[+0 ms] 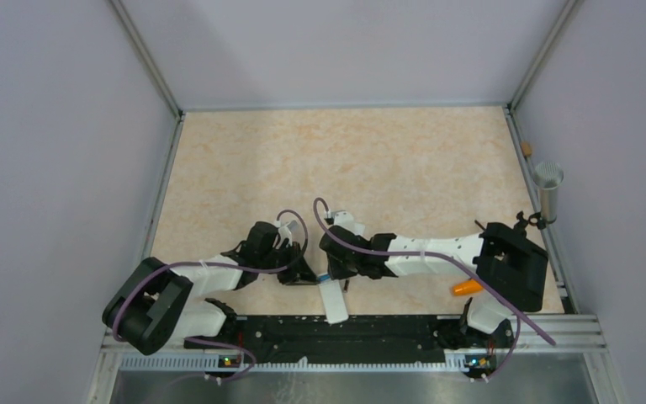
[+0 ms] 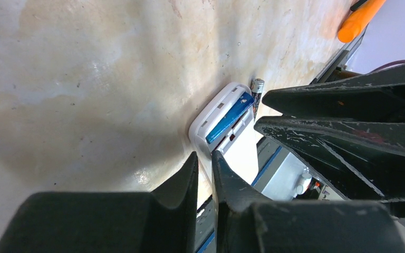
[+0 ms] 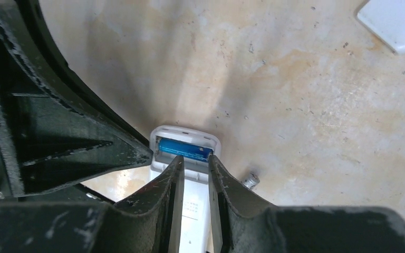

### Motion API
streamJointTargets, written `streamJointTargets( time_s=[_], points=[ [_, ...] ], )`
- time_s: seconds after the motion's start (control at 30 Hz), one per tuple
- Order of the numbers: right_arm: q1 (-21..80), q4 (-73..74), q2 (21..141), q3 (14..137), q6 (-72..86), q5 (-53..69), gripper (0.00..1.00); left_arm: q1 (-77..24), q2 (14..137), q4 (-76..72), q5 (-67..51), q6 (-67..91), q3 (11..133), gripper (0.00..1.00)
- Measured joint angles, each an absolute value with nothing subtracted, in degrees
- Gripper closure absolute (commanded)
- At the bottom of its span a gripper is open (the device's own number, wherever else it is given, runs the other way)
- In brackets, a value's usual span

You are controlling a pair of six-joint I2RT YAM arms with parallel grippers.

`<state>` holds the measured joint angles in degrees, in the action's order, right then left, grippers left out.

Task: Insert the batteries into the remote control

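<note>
Left end effector [image 2: 204, 161] fills the bottom of its wrist view. The jaws are drawn to a thin slit with the tips at the remote's long edge; cannot tell if they pinch it. Right end effector [image 3: 196, 168] is part open with nothing between the fingers. It hangs over the remote, whose white back shows through the gap.

Surface [image 1: 345, 160]: mottled beige, walled on three sides. Both arms reach in from the near edge, and their end effectors meet near its middle.

Steel tube [image 1: 547, 189] stands upright at the right rail, well apart.

Remote [image 1: 333, 301] lies back up, near end toward the rail. From above its far end shows in part between the two end effectors, with the blue battery visible in the open bay there.

White panel [image 3: 395, 21] lies flat, well apart; only the right wrist view shows it.

Orange tapered piece [image 1: 467, 287] lies beside the right arm's base.

Blue battery [image 3: 183, 148] sits in the bay, crosswise to the remote.

Dark battery [image 2: 257, 90] lies on the surface just beside the bay end, outside it. In the left wrist view the right end effector blocks part of it.
</note>
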<state>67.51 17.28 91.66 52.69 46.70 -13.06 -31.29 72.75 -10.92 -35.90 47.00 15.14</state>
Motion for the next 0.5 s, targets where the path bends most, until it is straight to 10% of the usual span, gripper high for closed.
streamJointTargets(
  time_s=[0.5],
  points=[
    [67.51, 16.97, 92.36, 53.43, 46.54, -13.08, 0.79, -31.29, 72.77, -10.92, -35.94, 46.98, 15.14, 0.86]
  ],
)
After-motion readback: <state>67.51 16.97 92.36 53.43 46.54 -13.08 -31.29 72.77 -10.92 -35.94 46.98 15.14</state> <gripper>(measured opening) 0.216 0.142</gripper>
